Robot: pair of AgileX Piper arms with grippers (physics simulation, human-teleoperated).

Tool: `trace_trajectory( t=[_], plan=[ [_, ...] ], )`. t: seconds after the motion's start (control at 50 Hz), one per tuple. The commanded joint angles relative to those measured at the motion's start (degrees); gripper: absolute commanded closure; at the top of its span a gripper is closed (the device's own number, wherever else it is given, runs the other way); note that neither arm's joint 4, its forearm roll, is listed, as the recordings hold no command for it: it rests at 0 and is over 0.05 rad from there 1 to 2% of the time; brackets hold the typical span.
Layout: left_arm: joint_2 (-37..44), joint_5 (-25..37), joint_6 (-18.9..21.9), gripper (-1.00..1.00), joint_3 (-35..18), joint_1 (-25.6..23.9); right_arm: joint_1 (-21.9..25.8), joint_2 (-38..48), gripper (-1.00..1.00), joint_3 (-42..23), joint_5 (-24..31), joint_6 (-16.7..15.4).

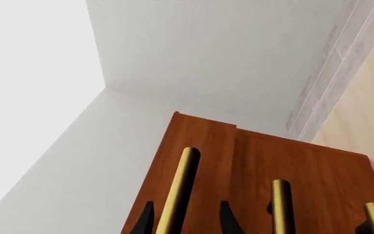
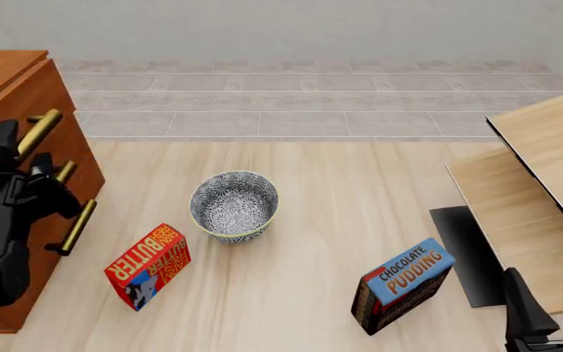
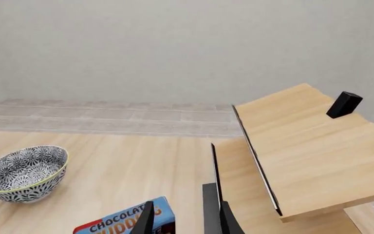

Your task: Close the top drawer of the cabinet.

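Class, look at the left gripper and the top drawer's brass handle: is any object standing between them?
Nothing visible does. The left gripper already has its fingers either side of the top drawer's brass handle; bowl and boxes sit aside.

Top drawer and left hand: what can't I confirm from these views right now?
- Top drawer: its lower front is cut off by the left wrist view's edge; in the front view the left arm covers much of it.
- Left hand: fingers straddle the brass handle, but contact is unclear.
- Right hand: only fingertips show at the frame edges.
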Motion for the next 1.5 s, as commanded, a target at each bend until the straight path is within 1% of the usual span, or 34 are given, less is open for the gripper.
trace_trajectory(
  t=[0.02,0.5,0.8,0.82,0.84,1.02,1.2,1.24,1.28,1.46,1.48,1.5],
  plan=[
    [6.7,0.0,0.0,-1.0,-3.7,8.2,0.0,0.0,-1.0,0.0,0.0,0.0],
    [7.9,0.0,-2.8,-1.0,-4.8,11.9,0.2,0.0,-1.0,0.0,0.2,-0.1],
    [8.5,0.0,-3.2,-1.0,-5.2,13.3,0.4,0.0,-1.0,0.0,0.2,0.0],
    [9.6,0.0,-1.7,-1.0,-6.2,14.0,0.4,0.0,-1.0,0.0,0.2,0.0],
    [9.0,0.0,-3.1,-1.0,-5.5,13.5,0.4,0.0,-1.0,0.0,0.2,0.0],
    [10.0,0.0,-3.6,-1.0,-6.3,14.5,0.4,0.0,-1.0,0.0,0.2,-0.1],
    [10.2,0.0,-5.9,-1.0,-7.2,17.7,0.5,0.0,-1.0,0.0,0.3,-0.1],
    [9.2,0.0,-7.3,-1.0,-8.2,20.0,0.5,0.0,-1.0,0.0,0.3,-0.1],
    [10.0,0.0,-6.7,-1.0,-8.2,19.8,0.7,0.0,-1.0,0.0,0.4,-0.1],
    [12.4,0.0,-7.1,-1.0,-9.9,22.1,0.7,0.0,-1.0,0.0,0.4,-0.2],
    [12.9,0.0,-7.0,-1.0,-10.3,22.5,0.8,0.0,-1.0,0.0,0.4,-0.2],
    [13.9,0.0,-5.7,-1.0,-11.4,23.4,0.8,0.0,-1.0,0.0,0.5,-0.2]
  ],
)
